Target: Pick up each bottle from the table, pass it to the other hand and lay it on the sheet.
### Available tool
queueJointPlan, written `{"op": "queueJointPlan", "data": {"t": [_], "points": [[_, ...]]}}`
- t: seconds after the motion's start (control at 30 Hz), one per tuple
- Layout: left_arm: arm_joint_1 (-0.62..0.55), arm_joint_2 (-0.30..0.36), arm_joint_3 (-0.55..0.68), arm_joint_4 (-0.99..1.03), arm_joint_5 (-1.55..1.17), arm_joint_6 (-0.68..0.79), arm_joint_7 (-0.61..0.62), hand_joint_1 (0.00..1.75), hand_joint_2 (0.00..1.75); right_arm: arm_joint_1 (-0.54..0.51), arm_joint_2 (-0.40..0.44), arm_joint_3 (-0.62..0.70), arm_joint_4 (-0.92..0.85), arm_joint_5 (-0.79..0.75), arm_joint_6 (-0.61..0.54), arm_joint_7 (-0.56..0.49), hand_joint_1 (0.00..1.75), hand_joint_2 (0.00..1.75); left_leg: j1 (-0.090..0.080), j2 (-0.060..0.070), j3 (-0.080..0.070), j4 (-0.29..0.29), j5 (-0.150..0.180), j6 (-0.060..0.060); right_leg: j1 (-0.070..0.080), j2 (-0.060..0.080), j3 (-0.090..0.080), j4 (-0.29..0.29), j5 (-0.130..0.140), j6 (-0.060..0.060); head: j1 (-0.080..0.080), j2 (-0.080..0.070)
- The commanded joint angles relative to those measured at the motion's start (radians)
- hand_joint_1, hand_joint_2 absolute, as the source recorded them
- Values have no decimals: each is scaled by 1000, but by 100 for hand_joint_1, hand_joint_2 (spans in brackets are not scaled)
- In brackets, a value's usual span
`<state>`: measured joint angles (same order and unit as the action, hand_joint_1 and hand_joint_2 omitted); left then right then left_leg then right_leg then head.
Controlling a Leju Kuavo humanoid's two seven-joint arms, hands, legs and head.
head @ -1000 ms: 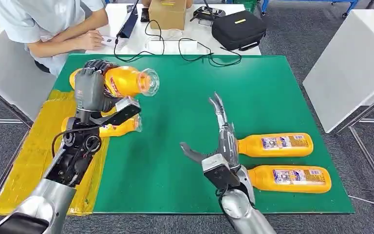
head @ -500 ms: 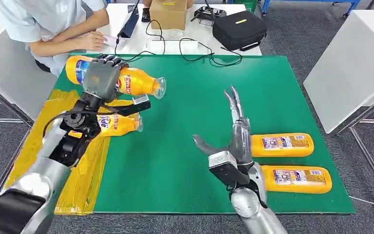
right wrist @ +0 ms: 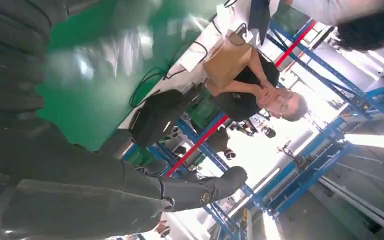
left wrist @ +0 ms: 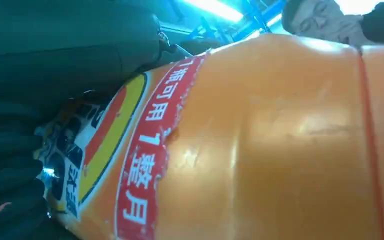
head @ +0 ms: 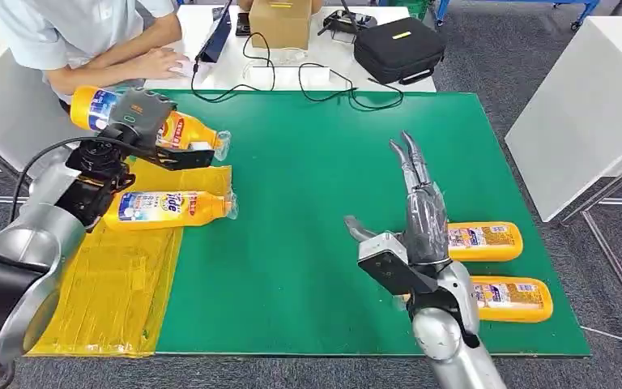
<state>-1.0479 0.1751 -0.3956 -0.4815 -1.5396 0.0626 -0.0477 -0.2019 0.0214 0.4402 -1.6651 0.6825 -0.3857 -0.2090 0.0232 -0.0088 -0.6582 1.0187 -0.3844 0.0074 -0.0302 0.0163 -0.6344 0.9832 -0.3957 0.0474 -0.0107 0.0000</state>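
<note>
My left hand grips an orange bottle above the far end of the yellow sheet, cap toward the table's middle. Up close, that bottle shows its red and yellow label, with my dark fingers around it. A second orange bottle lies on the sheet's right edge. My right hand is open over the green mat, fingers stretched away from me, just left of two more orange bottles, the farther one and the nearer one, lying on the mat.
The green mat covers the table. A person sits at the far left by a white desk with a cardboard box, a black case and cables. A white table stands to the right.
My left hand has carried its bottle leftward and away from me, over the sheet's far end. My right hand has drifted right, closer to the two bottles on the mat.
</note>
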Motion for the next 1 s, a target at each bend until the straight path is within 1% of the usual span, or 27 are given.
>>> {"op": "queueJointPlan", "data": {"t": [0.03,0.1,0.17,0.2,0.3,0.33,0.37,0.4,0.47,0.5,0.67,0.7,0.77,0.8,0.83,0.87,0.9,0.97,1.0], "points": [[-123,-30,21,223,63,-284,59,175,175,5,-27,-40,2,3,20,4,0,175,1,-1,3,1,-2,1,2,-3,4,0,-2,-3,0,0],[-112,-32,54,230,101,-309,26,175,175,10,-30,-47,9,1,23,-3,0,175,0,1,5,0,-2,1,2,-1,5,0,-2,-3,-1,0],[-98,-33,70,222,120,-308,11,175,175,10,-33,-50,15,-3,25,-6,0,175,1,0,3,1,-1,1,2,-2,3,0,-1,-2,0,0],[-86,-36,89,219,140,-295,6,175,175,10,-33,-53,16,-6,24,-9,0,175,1,-1,5,1,-2,1,2,-4,5,0,-3,-3,0,0],[-81,-39,88,219,140,-293,6,175,175,10,-33,-53,16,-6,24,-9,0,175,0,0,3,0,-1,1,1,-2,4,0,-2,-2,0,0],[-79,-42,94,221,150,-303,-6,175,175,8,-33,-52,16,-10,27,-10,0,175,1,0,5,0,-2,2,2,-2,6,0,-3,-3,0,0],[-75,-46,101,220,161,-309,-16,175,175,3,-33,-52,20,-14,30,-9,0,175,0,0,3,0,-1,1,1,-2,4,0,-1,-2,0,0],[-70,-53,108,222,172,-317,-24,175,175,0,-32,-52,26,-16,31,-9,0,175,1,0,6,1,-3,2,2,-2,7,0,-3,-3,0,0],[-57,-61,112,222,179,-316,-28,175,175,-2,-31,-51,35,-19,34,-9,0,175,0,0,2,0,0,1,1,-2,3,0,-1,-2,0,0],[-50,-63,112,219,180,-310,-27,175,175,-2,-31,-50,39,-21,35,-9,0,175,0,-1,5,-1,-1,1,1,-3,6,-1,-2,-3,0,0],[-41,-66,113,218,181,-302,-22,175,175,-1,-29,-50,42,-22,35,-10,0,175,0,0,3,0,-1,1,1,-1,3,-1,-1,-2,0,0],[-41,-66,113,218,181,-302,-22,175,175,-1,-29,-50,42,-22,35,-10,0,175,0,0,4,0,-2,1,1,-2,5,0,-2,-3,0,0],[-43,-66,113,219,182,-303,-21,175,175,0,-28,-50,41,-22,34,-10,0,175,0,0,2,0,0,1,1,-1,2,0,-1,-2,0,0],[-43,-66,113,219,182,-303,-21,175,175,0,-28,-50,41,-22,34,-10,0,175,0,0,8,0,-3,2,2,-3,8,0,-4,-4,0,0],[-43,-66,113,219,182,-303,-21,175,175,0,-28,-50,41,-22,34,-10,0,175,0,0,3,0,-1,1,1,-2,4,0,-2,-2,0,0],[-43,-66,113,219,182,-303,-21,175,175,0,-28,-50,41,-22,34,-10,0,175,1,0,2,0,-1,1,1,-1,3,0,-1,-2,0,0],[-43,-66,113,219,182,-303,-21,175,175,0,-28,-50,41,-22,34,-10,0,175,1,0,5,0,-2,1,2,-2,6,0,-2,-3,0,0],[-43,-66,113,219,182,-303,-21,175,175,0,-28,-50,41,-22,34,-10,0,175,0,0,2,0,0,1,1,-1,3,0,-1,-2,0,0],[-43,-66,113,219,182,-303,-21,175,175,0,-28,-50,41,-22,34,-10,0,175,1,0,4,0,-2,1,1,-2,5,0,-2,-3,0,0]]}}
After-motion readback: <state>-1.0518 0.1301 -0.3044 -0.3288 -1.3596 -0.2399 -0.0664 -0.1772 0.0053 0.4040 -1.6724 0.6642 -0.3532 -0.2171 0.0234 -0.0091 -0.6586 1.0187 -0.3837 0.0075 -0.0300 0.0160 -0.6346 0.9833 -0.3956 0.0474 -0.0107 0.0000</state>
